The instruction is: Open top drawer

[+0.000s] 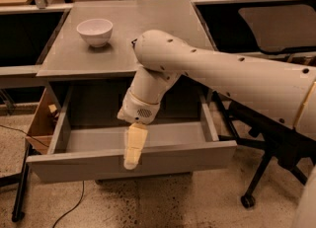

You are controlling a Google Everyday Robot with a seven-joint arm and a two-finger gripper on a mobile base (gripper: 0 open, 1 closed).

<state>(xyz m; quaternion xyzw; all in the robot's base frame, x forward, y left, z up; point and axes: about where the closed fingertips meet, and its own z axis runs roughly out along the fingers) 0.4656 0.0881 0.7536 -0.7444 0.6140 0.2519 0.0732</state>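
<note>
The top drawer (187, 162) is a wide matte-grey drawer, pulled well out from under the grey table (89, 59). Its plain grey box interior (173, 134) lies open to view. My gripper (132, 149), cream-coloured, hangs down from the white arm (148, 81) at the drawer's front edge, left of its middle. Its tip overlaps the top of the drawer front. The slimmer drawer fronts are out of view.
A white bowl (95, 30) stands on the tabletop at the back left. A cardboard box (40, 123) sits on the floor left of the drawer. A black wheeled chair base (269, 170) stands at the right. A cable (69, 207) runs over the floor in front.
</note>
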